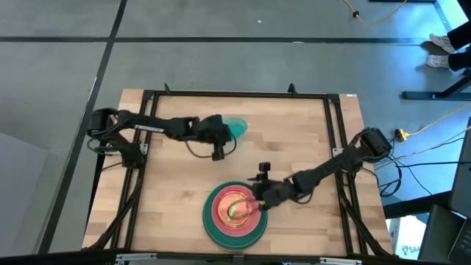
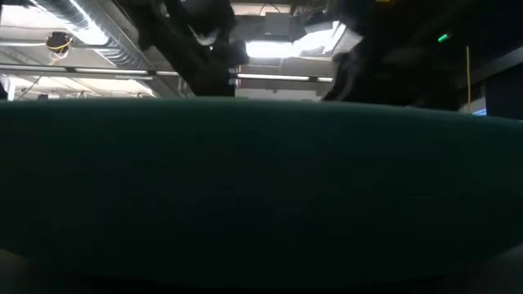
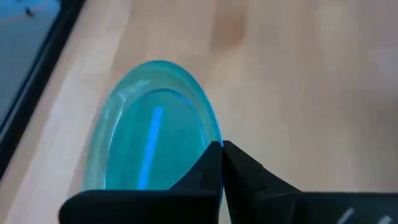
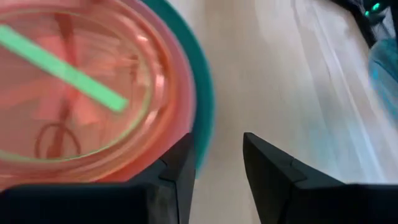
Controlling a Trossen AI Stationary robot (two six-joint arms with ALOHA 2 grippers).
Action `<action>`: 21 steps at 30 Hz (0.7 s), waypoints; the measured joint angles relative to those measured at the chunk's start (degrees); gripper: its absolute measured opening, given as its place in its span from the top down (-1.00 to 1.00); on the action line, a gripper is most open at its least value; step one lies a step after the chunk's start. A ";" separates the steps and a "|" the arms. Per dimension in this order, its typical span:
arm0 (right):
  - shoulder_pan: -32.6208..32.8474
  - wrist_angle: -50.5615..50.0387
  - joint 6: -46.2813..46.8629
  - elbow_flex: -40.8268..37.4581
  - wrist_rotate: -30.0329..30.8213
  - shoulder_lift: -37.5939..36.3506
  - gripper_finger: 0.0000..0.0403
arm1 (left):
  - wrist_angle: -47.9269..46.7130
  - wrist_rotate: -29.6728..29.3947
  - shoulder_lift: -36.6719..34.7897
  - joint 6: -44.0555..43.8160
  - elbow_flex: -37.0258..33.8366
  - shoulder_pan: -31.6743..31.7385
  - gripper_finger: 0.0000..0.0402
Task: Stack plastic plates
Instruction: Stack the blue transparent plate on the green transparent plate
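Note:
A stack of plates sits near the table's near edge: a large dark green plate [image 1: 235, 230] at the bottom, translucent pink and orange ones [image 1: 234, 207] on it, and a lime green strip [image 1: 232, 212] in the middle. My right gripper [image 1: 257, 200] [image 4: 217, 168] is open at the stack's right rim. My left gripper [image 1: 227, 130] [image 3: 222, 163] is farther back, left of centre, shut on a small translucent teal plate [image 1: 237, 126] [image 3: 155, 130]. In the low view the dark green plate's wall [image 2: 261, 196] fills the picture. My left gripper pinches the teal plate's rim [image 3: 210, 138] between its two shut fingers, coming from the table's left. The plate stands out past the fingertips and is tilted against the table; whether its far edge rests on the wood, I cannot tell. My right gripper has one finger [image 4: 180, 165] beside the pink plate's rim [image 4: 177, 118]; I cannot tell whether it touches.
Bare wood [image 1: 309, 140] lies between the two arms and to the right of the teal plate. A dark metal frame [image 1: 235, 94] runs around the table top. Cables [image 1: 419, 129] lie on the floor beyond the table's right side.

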 joint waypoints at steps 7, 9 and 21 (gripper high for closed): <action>8.61 -4.18 4.04 4.15 5.25 0.00 0.36 | -6.58 -3.12 -5.33 -5.08 0.04 -12.73 1.00; 11.26 -4.83 4.70 5.13 5.81 0.00 0.36 | -5.77 -3.56 -6.02 -6.60 0.06 -16.62 1.00; 25.48 -15.60 6.25 12.28 25.39 0.00 0.36 | -1.95 -8.28 -6.20 -15.64 1.24 -36.82 1.00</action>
